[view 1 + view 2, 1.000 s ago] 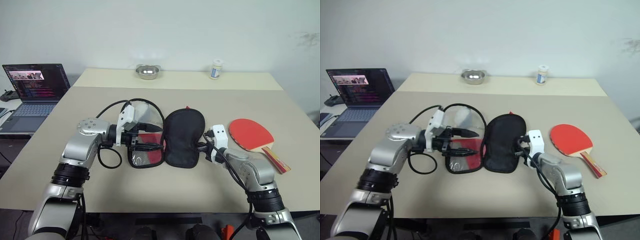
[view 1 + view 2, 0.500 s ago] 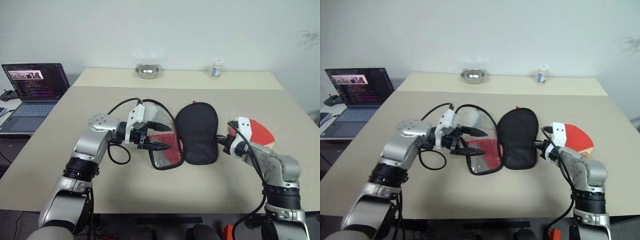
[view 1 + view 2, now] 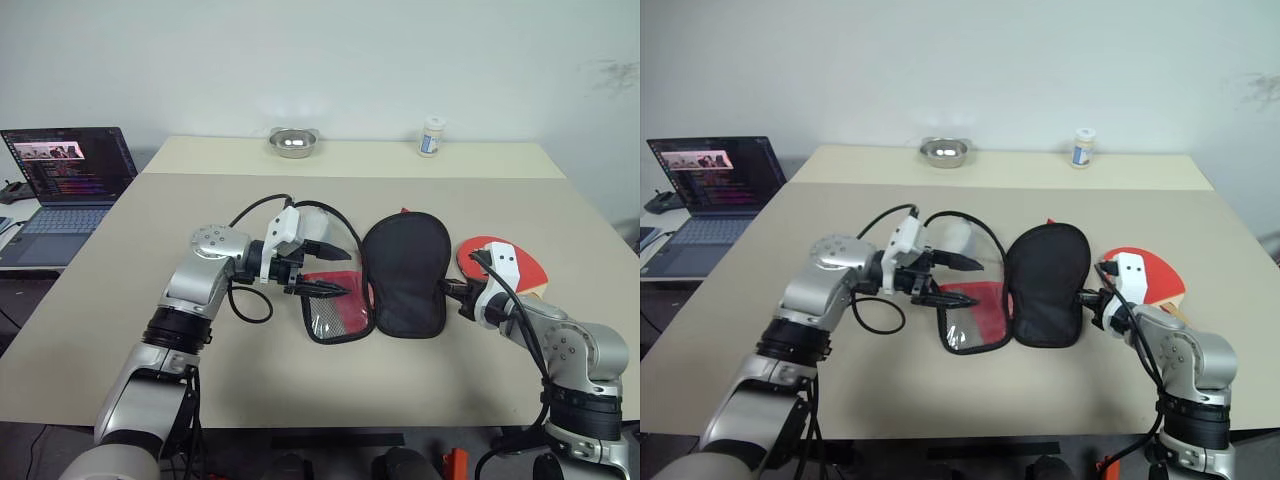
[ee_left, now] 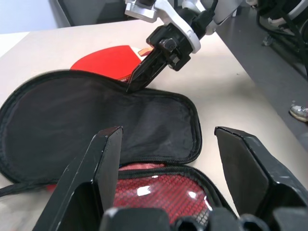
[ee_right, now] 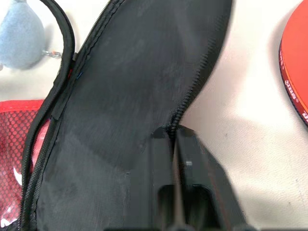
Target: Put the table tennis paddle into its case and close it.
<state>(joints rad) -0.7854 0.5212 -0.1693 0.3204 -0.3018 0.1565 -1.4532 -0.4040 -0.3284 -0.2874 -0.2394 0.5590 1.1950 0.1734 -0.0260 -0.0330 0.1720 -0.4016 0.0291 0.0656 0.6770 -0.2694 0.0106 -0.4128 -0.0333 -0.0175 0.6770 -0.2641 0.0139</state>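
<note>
From the head cameras, we saw that the case (image 3: 378, 288) had slid across the surface (image 3: 300, 380) toward the table tennis paddle (image 3: 528, 268) compared with a second earlier: its black half had ended up just beside the red blade, where before a clear gap had separated them. The case lay open, red mesh half on our left and black half on our right. The left pincer (image 3: 335, 268) hovered over the red mesh half with its fingers spread and nothing between them. The right pincer (image 3: 448, 290) sat at the black half's edge nearest the paddle. In the left wrist view, we saw our spread black fingers (image 4: 98, 168) framing the open case (image 4: 96, 125), with the right pincer (image 4: 144, 72) touching the zip edge and the paddle (image 4: 103, 57) lying beyond it. In the right wrist view, our fingers (image 5: 159, 163) were almost pressed together, with only a thin slit between them over the zip edge of the case (image 5: 134, 86); we could not tell whether they pinched the fabric or had just let go. The paddle's red face (image 5: 296, 72) lay just beside it. We judged that the drag had brought the case within easy reach of the paddle, which lay outside it, not yet picked up.
</note>
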